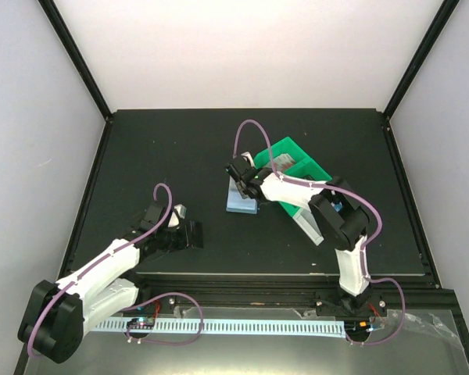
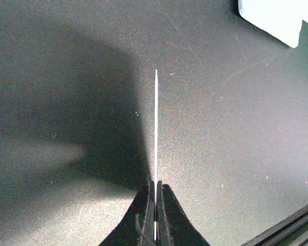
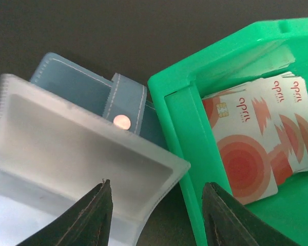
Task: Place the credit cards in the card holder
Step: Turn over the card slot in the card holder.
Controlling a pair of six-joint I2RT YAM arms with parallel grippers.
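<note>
My left gripper (image 2: 156, 185) is shut on a thin credit card (image 2: 156, 123), seen edge-on as a white line, held above the dark mat; in the top view this gripper (image 1: 192, 233) is at the front left. The teal-blue card holder (image 3: 124, 102) lies open beside the green bin, with a copper snap on its tab and a frosted inner pocket (image 3: 66, 148). It shows pale blue in the top view (image 1: 242, 205). My right gripper (image 3: 156, 205) is open and empty, hovering over the pocket's corner and the bin's wall. More cards (image 3: 251, 148), white with red circles, lie in the bin.
The green bin (image 1: 293, 168) stands right of the card holder at mid-table; its wall (image 3: 179, 118) is between my right fingers. The pale corner of the card holder (image 2: 277, 18) shows far from my left gripper. A black rail (image 2: 292, 225) edges the mat at the front.
</note>
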